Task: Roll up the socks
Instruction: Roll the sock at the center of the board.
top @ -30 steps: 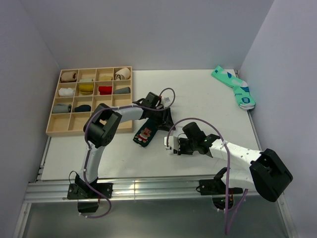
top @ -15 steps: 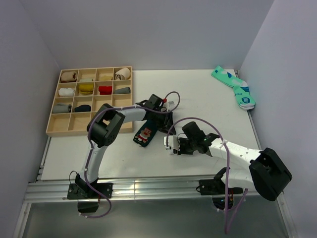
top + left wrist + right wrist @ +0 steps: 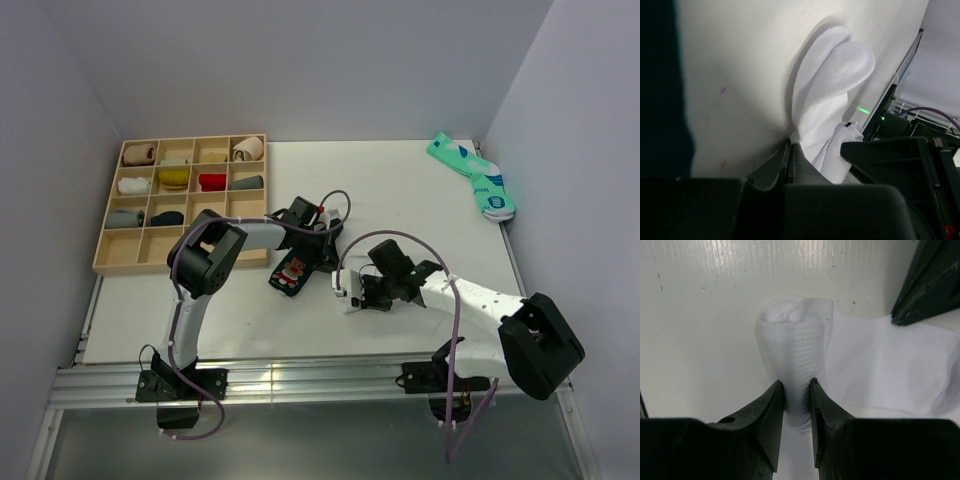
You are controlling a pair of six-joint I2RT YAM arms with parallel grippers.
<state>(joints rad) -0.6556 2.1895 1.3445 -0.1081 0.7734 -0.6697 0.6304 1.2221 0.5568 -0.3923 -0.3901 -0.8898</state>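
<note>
The dark green sock [image 3: 292, 272] with its red-and-white figure lies flat mid-table. Just to its right is the white sock [image 3: 880, 365]; one end is bunched into a ribbed roll [image 3: 795, 340]. My right gripper [image 3: 797, 385] is shut on that roll, also seen from above [image 3: 352, 290]. My left gripper [image 3: 790, 147] has its jaws pressed together at the white sock's [image 3: 832, 70] opposite edge, pinching the fabric's border. From above the left gripper [image 3: 325, 250] sits low between the two socks. The white sock's cuff stripes are hidden.
A wooden compartment tray [image 3: 140, 262] with several rolled socks stands at the back left. A mint-green pair [image 3: 475, 178] lies at the far right by the wall. The two arms' wrists are close together mid-table.
My left gripper has closed from open and shifted slightly down toward the white sock. The right gripper has kept its hold and barely moved.
</note>
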